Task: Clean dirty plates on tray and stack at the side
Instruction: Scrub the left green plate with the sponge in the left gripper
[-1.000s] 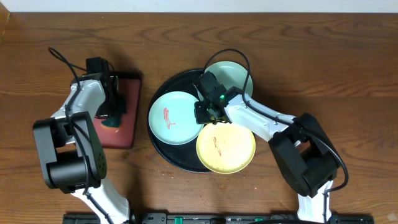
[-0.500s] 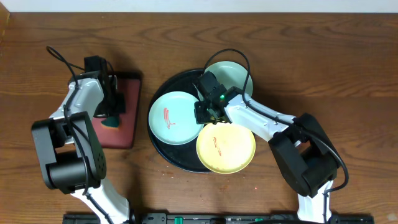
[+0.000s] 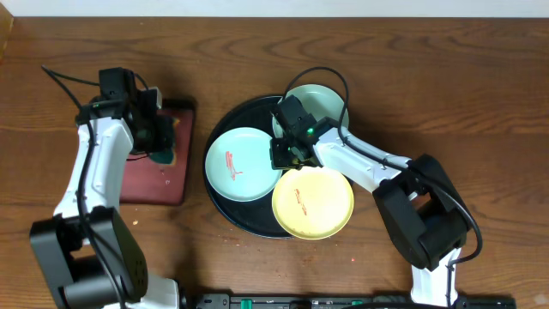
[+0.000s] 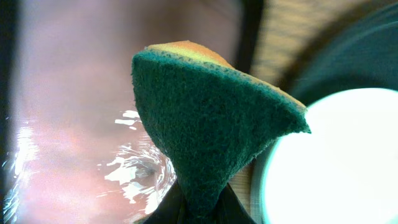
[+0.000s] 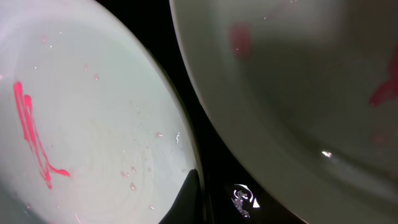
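Note:
The black round tray (image 3: 249,213) holds three plates. A mint-green plate (image 3: 240,165) with a red smear lies at its left. A second mint-green plate (image 3: 322,105) lies at the back, partly under my right arm. A yellow plate (image 3: 314,204) with a red smear lies at the front. My right gripper (image 3: 286,156) sits low at the left plate's right rim. In the right wrist view one finger (image 5: 198,193) lies on that rim (image 5: 93,124); the other is lost against the black tray (image 5: 224,155). My left gripper (image 3: 157,142) is shut on a green sponge (image 4: 211,124).
A rectangular reddish-brown tray (image 3: 154,184) with wet patches lies left of the black tray, under the sponge. Bare wood tabletop (image 3: 463,94) lies to the right and behind. In the left wrist view the mint plate (image 4: 336,162) shows bright at the right.
My left arm has moved up and slightly back, lifting the sponge off the reddish-brown tray. The right arm and the plates have not moved.

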